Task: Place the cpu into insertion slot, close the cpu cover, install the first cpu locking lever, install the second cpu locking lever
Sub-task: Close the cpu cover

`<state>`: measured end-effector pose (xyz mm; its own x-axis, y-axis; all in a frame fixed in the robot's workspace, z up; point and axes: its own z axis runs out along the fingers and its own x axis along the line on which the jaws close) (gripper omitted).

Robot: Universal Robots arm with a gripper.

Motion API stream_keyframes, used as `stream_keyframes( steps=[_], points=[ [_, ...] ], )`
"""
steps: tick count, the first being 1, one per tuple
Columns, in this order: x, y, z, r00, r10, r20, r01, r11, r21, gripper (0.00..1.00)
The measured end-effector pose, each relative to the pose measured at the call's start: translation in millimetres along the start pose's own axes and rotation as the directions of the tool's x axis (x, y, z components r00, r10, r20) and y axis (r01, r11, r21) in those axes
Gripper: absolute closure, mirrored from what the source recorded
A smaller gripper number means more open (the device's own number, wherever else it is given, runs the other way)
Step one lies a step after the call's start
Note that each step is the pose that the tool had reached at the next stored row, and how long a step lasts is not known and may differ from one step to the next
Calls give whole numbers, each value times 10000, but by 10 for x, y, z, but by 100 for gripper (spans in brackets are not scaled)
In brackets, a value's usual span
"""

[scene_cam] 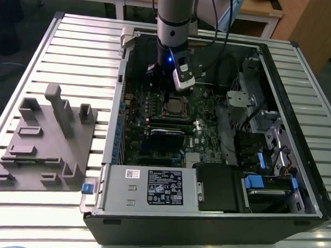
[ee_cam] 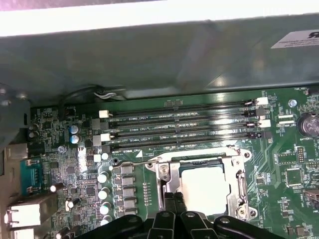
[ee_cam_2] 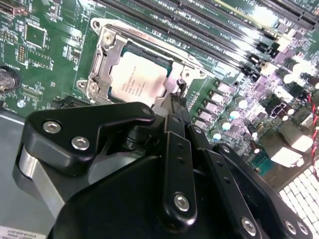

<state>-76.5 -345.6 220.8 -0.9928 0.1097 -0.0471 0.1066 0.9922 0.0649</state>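
Ribbed metal table (scene_cam: pixel 75 41) carries an open computer case (scene_cam: pixel 204 229) lying on its side, with a robot arm reaching down into it from the upper middle of the exterior view.

In both wrist views the single gripper (ee_cam_2: pixel 174 99) has its two black fingers (ee_cam: pixel 168 201) pressed together, with their tips at the edge of the cpu cover (ee_cam: pixel 237 185). I cannot tell whether anything thin sits between them.

The cpu cover lies flat, and the one cpu (ee_cam: pixel 202 186) shows through its cut-out centre, seated in the insertion slot (scene_cam: pixel 172 106). Its dull silver top faces up.

Around the slot spreads a green circuit board (ee_cam: pixel 281 164). Just beside the slot run four long memory slots (ee_cam: pixel 179 127), side by side, all without sticks.

The case holds that board, and a grey metal box (scene_cam: pixel 151 187) with a label sits along its near wall in the exterior view.

On the exterior view's left, apart from the case, one grey tray (scene_cam: pixel 18 177) rests on the table with several upright grey blocks (scene_cam: pixel 60 110) standing on it.
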Motion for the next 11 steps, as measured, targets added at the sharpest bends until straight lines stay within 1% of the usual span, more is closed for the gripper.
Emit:
stream_keyframes(
  steps=[3,5,9,11],
  points=[
    [0,0,-3,10000,0,-1,0,10000,2,89],
    [-18,2,-3,10000,-1,-2,1,10000,4,89],
    [-90,10,3,10000,-1,-1,1,10000,2,89],
    [-139,16,7,10000,1,-1,-1,10000,2,89]
  ],
)
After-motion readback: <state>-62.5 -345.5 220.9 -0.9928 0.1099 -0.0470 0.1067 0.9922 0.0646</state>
